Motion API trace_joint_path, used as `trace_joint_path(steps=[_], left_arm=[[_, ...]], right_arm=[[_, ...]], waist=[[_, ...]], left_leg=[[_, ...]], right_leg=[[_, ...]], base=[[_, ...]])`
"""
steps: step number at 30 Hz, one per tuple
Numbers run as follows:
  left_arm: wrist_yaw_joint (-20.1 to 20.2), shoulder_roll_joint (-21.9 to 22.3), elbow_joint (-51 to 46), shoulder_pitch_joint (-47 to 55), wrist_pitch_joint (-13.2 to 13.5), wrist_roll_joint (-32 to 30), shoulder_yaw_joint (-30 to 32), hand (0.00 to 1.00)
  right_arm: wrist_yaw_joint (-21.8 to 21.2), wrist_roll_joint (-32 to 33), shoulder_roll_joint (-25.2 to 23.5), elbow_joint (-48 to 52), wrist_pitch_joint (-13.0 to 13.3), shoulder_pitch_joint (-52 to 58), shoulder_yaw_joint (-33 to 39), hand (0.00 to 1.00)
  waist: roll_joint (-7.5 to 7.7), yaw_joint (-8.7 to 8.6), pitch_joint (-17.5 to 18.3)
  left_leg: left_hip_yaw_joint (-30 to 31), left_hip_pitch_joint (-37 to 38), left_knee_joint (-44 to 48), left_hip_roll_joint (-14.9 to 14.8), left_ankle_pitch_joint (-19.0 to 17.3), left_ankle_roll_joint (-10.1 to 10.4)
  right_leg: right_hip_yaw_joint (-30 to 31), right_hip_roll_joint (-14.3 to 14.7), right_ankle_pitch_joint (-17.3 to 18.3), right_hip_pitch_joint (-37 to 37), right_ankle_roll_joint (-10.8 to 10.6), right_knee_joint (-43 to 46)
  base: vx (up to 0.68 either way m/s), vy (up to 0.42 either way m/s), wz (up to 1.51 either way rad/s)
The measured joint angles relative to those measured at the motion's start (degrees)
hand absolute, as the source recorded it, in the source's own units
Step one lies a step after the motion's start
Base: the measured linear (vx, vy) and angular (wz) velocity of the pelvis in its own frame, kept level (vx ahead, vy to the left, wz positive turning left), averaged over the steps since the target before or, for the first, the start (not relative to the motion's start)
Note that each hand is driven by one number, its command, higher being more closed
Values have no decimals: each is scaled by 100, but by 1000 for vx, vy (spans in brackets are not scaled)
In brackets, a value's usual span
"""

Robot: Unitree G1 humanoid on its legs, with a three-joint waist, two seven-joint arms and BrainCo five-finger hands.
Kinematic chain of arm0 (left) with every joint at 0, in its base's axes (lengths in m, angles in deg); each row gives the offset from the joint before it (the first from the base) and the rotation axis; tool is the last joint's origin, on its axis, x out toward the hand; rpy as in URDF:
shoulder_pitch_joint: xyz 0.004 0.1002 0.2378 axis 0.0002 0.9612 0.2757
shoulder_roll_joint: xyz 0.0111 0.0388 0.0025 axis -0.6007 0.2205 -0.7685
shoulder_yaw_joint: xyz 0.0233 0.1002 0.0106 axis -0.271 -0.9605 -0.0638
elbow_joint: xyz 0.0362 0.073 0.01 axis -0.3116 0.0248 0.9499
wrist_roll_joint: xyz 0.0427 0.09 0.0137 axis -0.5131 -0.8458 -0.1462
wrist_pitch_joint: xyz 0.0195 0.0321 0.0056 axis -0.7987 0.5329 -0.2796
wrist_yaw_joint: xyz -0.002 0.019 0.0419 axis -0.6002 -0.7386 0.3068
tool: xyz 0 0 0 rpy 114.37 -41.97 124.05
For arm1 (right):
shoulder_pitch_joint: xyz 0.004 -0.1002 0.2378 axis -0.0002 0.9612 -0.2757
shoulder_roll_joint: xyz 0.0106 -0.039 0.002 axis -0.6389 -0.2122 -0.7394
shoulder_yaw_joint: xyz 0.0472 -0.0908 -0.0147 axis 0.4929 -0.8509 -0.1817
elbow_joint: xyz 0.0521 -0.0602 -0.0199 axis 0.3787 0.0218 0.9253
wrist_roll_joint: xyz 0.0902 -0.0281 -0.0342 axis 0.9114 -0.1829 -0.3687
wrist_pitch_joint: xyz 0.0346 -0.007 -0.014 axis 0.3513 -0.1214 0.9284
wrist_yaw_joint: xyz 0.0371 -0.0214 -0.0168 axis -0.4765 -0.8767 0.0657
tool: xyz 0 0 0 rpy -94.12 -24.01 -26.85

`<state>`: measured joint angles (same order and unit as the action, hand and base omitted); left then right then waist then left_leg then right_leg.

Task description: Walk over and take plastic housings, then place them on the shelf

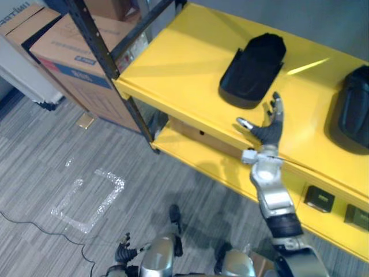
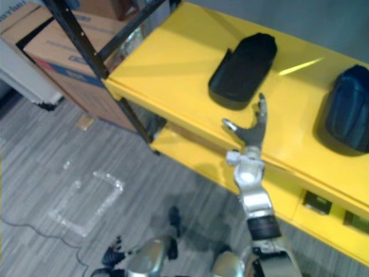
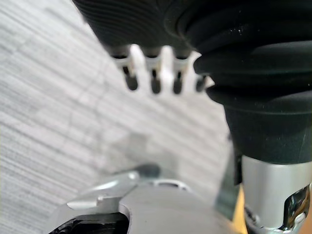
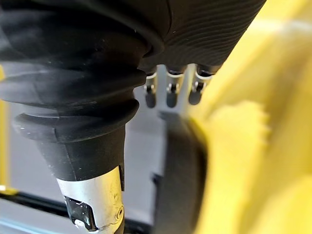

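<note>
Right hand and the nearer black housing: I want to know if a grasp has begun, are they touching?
Apart. In the left eye view a strip of yellow shelf shows between the fingers of the open right hand and the housing.

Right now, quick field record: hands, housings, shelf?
right hand: open, empty, raised at the front edge of the yellow shelf
left hand: open, empty, low at the robot's side
left housing: lying on the top level, just beyond the right hand
right housing: same level, apart from the first
cardboard boxes: on the floor by the shelf
</note>
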<state>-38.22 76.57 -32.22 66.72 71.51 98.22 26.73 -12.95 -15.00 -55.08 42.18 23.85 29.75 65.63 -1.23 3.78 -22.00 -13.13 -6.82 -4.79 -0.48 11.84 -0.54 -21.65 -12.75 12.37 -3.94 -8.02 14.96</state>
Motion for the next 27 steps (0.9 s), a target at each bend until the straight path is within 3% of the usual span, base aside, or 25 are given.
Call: trace_joint_path(steps=[3, 5, 8, 11, 15, 21, 24, 25, 27], left_arm=[[-7, -5, 32, 21, 76, -8, 5, 0], [-52, -17, 44, 108, 106, -94, 22, 0], [-122, -115, 100, 177, 112, -228, 70, 0], [-218, -136, 210, 230, 105, -277, 125, 0], [-292, -97, 303, 198, 100, -281, 202, 0], [-291, 54, 476, 201, 0, -280, 366, 0], [-287, 130, 489, 203, -81, -279, 512, 0], [-270, 130, 524, 201, -132, -280, 518, 0], [-251, 118, 531, 201, -140, -280, 518, 0]], right_arm=[[-14, -98, 5, 651, 431, 383, 12, 0], [-259, -40, 8, 1084, 831, 881, 58, 0], [-605, 176, 5, 1255, 1077, 1651, 296, 0], [-942, 732, -35, 1256, 1305, 2248, 726, 0], [-1016, 814, -309, 1209, 1616, 2784, 1195, 0], [-1159, 1142, -689, 785, 1752, 3417, 1498, 0], [-1841, 1602, -710, 782, 1818, 3579, 1631, 0], [-2438, 1922, -722, 781, 1879, 3584, 1611, 0], [-2852, 2119, -719, 781, 1945, 3578, 1549, 0]], waist=[[51, 3, 24], [176, -111, 110], [403, -212, 292], [516, -335, 519], [494, -512, 601], [372, -640, 1036], [306, -706, 1078], [288, -742, 1089], [305, -741, 1106]], left_leg=[[-117, 74, -8, -18, -64, 18], [-229, 153, -26, -23, -109, 13], [-370, 265, -29, -37, -178, 49], [-528, 294, -32, -65, -241, 76], [-659, 494, -41, -107, -321, 113], [-820, 603, -41, -188, -378, 175], [-841, 631, -41, -179, -379, 174], [-846, 679, -41, -172, -381, 171], [-843, 689, -41, -169, -389, 168]], right_leg=[[96, 15, -44, -43, -3, -131], [190, 48, -110, -123, -21, -291], [309, 76, -200, -234, -14, -483], [467, 92, -269, -221, -3, -594], [613, 134, -333, -387, 25, -705], [766, 201, -287, -418, 110, -874], [775, 187, -286, -433, 113, -873], [775, 180, -284, -489, 117, -880], [769, 179, -279, -509, 125, -892]], base=[[27, -10, -21], [69, -34, -30], [100, -29, -24], [77, -18, -27], [34, -7, -21], [-17, -3, -17], [11, 11, -4], [0, 0, 0], [0, 0, 0]])
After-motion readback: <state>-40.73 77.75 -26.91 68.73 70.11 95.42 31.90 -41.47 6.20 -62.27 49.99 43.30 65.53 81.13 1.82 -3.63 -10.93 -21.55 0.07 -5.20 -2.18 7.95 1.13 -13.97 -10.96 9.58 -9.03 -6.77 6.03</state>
